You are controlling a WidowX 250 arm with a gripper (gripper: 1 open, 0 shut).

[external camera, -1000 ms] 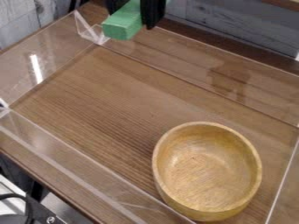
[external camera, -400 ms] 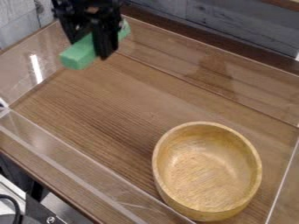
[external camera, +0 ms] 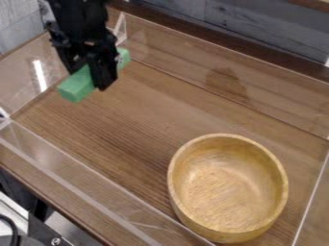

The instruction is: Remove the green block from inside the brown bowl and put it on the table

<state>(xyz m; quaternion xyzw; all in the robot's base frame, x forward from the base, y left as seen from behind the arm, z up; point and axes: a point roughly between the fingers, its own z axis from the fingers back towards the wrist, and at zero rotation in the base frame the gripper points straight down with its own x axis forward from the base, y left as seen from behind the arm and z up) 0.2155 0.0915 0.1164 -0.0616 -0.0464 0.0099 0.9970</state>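
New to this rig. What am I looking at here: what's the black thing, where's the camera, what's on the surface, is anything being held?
There is one view, from a camera set above and to one side, looking down at a table of brown wood grain with clear acrylic walls around it. The black thing at the upper left is the end of a robot arm, pointing down; its grasping part is the tool. Between the tool's fingers sits a green block, a small bright green bar, so it is held, and it appears to be above the tabletop rather than resting on it. At the lower right stands a round brown bowl of light wood, with nothing visible inside. The arm's base is out of view.
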